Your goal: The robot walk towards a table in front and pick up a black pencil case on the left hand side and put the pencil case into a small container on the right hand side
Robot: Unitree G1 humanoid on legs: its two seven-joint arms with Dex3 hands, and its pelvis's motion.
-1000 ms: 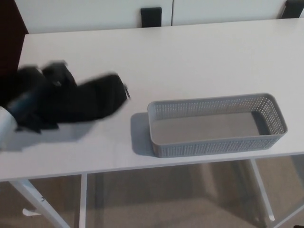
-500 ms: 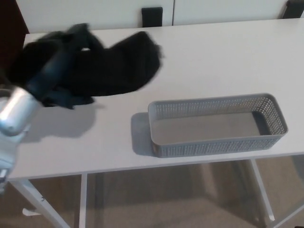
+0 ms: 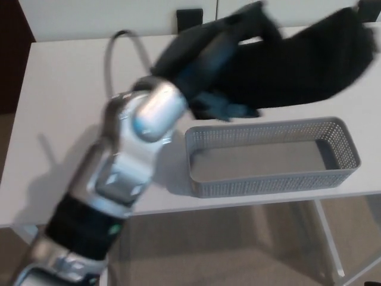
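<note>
The left hand (image 3: 229, 77) has its fingers closed on the black pencil case (image 3: 309, 59), held aloft above the container's (image 3: 271, 179) far rim, long axis along it, near the head view's right edge.

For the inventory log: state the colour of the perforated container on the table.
Grey container, seen best in the head view.

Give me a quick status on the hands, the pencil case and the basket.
Left hand shut on pencil case, held above the grey basket. Right hand not in view. Basket empty, nothing in the way.
</note>
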